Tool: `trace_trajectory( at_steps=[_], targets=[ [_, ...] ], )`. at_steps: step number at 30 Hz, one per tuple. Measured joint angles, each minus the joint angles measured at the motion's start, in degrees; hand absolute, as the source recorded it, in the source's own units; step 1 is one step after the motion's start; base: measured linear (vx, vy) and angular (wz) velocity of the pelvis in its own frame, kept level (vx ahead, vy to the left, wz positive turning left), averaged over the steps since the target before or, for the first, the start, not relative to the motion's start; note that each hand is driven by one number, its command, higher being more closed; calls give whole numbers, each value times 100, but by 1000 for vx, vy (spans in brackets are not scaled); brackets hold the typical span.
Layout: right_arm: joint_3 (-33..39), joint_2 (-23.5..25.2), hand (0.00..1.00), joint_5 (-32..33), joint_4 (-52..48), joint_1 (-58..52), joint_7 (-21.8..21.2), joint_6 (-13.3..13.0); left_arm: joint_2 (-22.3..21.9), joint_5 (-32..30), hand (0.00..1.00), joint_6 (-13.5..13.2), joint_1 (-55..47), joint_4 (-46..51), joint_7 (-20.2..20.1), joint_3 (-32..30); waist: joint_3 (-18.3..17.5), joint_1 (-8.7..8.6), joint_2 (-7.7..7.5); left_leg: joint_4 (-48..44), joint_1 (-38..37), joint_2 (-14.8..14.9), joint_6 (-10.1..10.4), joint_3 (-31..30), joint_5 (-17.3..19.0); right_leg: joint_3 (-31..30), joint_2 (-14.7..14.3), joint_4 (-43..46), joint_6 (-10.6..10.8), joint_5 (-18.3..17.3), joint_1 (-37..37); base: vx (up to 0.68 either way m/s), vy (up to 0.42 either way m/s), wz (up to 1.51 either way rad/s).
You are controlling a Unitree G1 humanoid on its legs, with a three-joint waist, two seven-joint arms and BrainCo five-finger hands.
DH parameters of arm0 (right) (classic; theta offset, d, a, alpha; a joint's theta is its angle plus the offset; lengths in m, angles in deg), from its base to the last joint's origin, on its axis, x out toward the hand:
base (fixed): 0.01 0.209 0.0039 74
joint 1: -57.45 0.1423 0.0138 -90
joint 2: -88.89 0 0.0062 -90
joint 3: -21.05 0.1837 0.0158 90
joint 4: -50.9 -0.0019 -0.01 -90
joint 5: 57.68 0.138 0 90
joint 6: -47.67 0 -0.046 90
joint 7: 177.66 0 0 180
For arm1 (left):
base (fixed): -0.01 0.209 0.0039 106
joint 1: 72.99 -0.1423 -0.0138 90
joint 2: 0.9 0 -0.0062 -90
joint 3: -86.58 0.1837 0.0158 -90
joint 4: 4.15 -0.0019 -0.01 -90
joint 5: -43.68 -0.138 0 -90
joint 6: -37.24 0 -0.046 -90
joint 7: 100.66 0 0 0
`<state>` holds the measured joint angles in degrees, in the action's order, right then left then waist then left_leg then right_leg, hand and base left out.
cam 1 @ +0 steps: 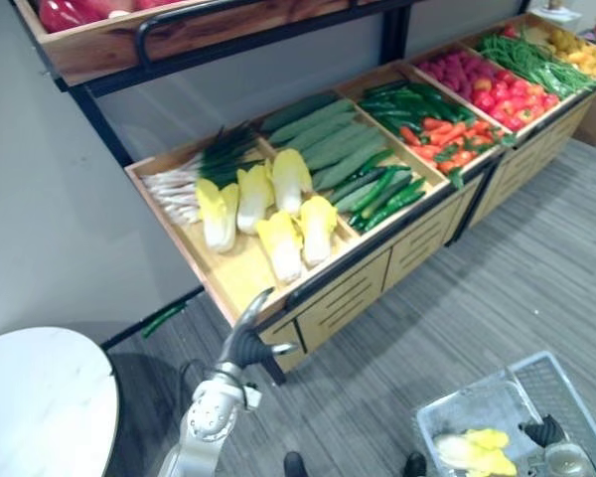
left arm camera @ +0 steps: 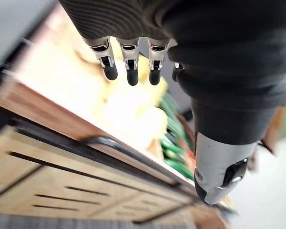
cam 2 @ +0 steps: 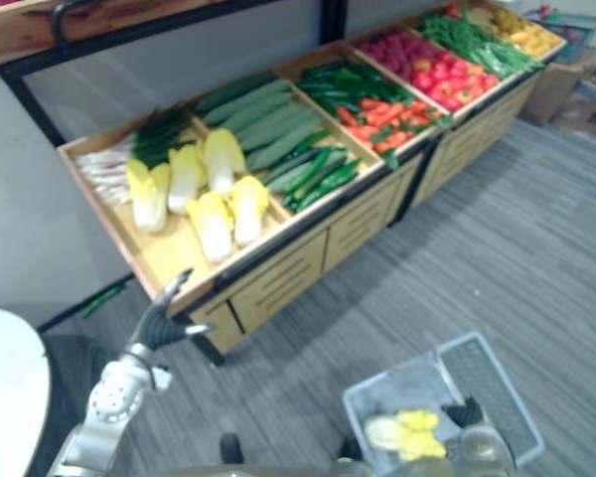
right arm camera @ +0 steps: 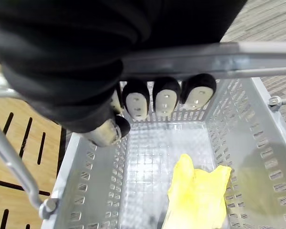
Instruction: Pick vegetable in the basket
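Yellow leafy cabbage [right arm camera: 198, 195] in basket [right arm camera: 257, 143]; right hand [right arm camera: 76, 67] fingers [right arm camera: 164, 101] clasp handle [right arm camera: 195, 58]; left hand [left arm camera: 128, 19] fingers [left arm camera: 132, 71] straight.

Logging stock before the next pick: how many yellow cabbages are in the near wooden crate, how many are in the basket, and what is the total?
Yellow cabbages in the wooden crate: 5
Yellow cabbage in the basket: 1
Total: 6
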<state>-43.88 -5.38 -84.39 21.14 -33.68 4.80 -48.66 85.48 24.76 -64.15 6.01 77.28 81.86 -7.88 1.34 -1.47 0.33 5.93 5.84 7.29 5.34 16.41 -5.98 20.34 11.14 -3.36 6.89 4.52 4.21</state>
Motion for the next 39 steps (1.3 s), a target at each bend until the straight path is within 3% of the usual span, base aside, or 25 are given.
trace_trajectory(
  at_steps=[6,12,16,20,36,39],
  targets=[
    [387,393,100,83,157,-137,155,73,-88,-509,0,398,112,-2119,771,-1391,-115,10,-243,-1,-13,-11,-26,-197,-7,220,-14,-52,-16,-43,-181,81,1,18],
    [603,564,100,96,175,-138,232,72,-96,-517,0,754,302,-3990,1210,-2742,-139,4,-259,0,-127,-13,0,-280,48,328,-22,-65,-33,-134,-354,40,-1,8],
    [610,568,100,251,361,-82,239,68,-117,42,0,931,261,-4475,1346,-3062,-142,20,-255,0,-128,0,43,-274,103,323,-31,-62,-43,-157,-354,0,0,0],
    [611,587,100,288,385,-41,240,73,-247,86,0,1035,227,-4764,1344,-3350,-141,20,-258,1,-197,-1,46,-174,147,239,-21,-54,-39,-190,-366,10,1,-9],
    [604,809,100,548,584,-160,356,76,-595,177,0,999,219,-5028,1194,-2401,-122,10,-277,-3,-640,14,68,178,379,-97,-5,117,21,-371,-497,47,-6,-11],
    [759,821,100,694,560,-229,355,67,-582,174,0,990,260,-5064,1120,-2183,2,-31,-322,-38,-833,9,69,249,458,-215,74,585,6,-503,-432,62,28,-11]
  ],
)
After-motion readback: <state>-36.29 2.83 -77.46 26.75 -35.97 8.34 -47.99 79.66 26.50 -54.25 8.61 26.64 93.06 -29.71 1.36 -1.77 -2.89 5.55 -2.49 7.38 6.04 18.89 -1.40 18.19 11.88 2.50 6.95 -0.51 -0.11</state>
